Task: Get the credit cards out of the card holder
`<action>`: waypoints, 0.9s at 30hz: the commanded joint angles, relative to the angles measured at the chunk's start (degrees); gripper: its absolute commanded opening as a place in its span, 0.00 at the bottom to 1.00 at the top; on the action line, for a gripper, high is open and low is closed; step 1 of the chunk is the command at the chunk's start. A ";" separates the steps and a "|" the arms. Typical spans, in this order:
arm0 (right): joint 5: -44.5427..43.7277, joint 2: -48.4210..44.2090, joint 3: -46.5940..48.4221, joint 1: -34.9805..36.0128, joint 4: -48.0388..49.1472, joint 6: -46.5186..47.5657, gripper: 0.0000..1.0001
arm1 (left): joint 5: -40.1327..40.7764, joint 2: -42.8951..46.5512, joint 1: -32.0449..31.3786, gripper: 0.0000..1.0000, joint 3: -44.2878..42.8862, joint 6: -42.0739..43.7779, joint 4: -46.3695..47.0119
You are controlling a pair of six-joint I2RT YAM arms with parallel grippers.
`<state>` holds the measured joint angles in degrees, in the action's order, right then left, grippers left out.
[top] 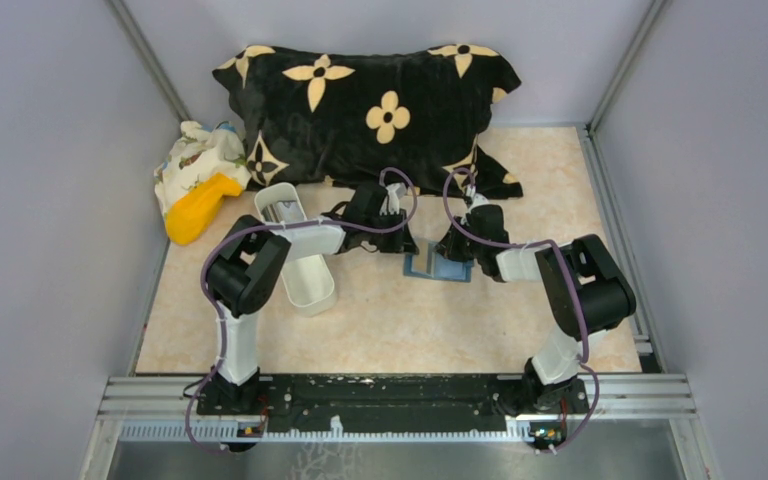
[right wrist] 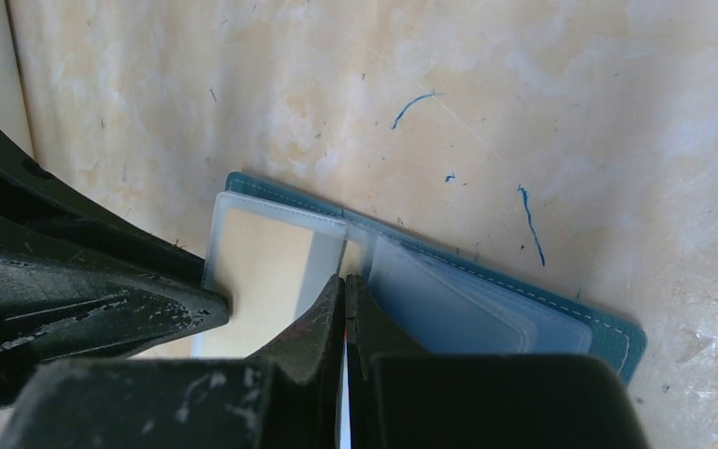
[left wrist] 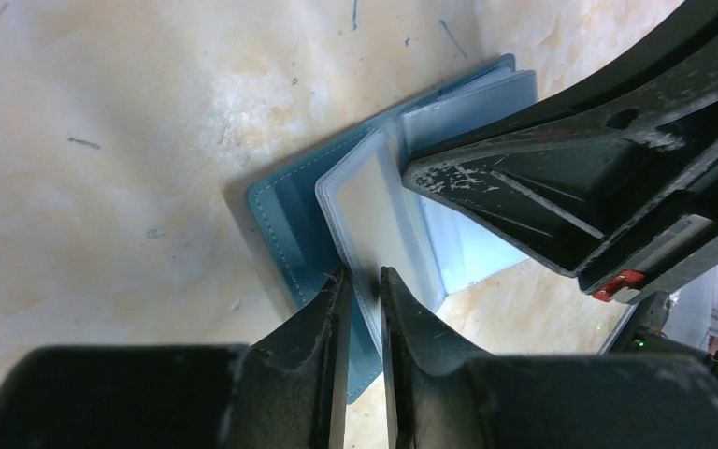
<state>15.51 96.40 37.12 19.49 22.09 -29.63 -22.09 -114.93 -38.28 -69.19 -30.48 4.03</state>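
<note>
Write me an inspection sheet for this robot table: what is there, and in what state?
Surface: beige marbled table, blue pen marks.
Job's things: blue card holder lies open mid-table, clear sleeves fanned; no credit cards clearly seen.
Clutter: white tray, flowered black pillow, patterned cloth, yellow object.
End effectors: left end effector pinches a clear sleeve; right end effector shut, tips against the sleeves.
Cables: purple cables loop along both arms.
Surroundings: plain grey walls, metal rail at near edge.

Both my arms reach forward, wrists bent down. My left gripper [left wrist: 365, 281] pinches a leaf of the card holder [left wrist: 290, 224]; my right gripper [right wrist: 344, 285] is clamped closed.
</note>
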 commanded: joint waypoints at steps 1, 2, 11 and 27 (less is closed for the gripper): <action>-0.12 1.03 -1.70 0.47 -3.45 0.64 0.00 | -2.74 1.82 -1.33 0.23 -2.79 -1.12 0.80; -0.05 1.03 -1.70 0.47 -3.50 0.64 0.00 | -2.97 1.96 -1.47 0.23 -3.13 -1.28 0.80; -0.02 -1.11 -2.66 0.47 -3.96 0.46 0.00 | -3.67 0.49 -3.64 0.23 -7.15 -1.59 0.13; -14.43 -24.81 -4.89 0.47 -15.56 0.75 0.20 | -3.88 -4.58 -5.65 0.23 -11.06 -2.01 -0.03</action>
<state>7.99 78.24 32.51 19.49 9.23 -29.54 -25.02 -117.27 -43.42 -78.08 -32.34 3.73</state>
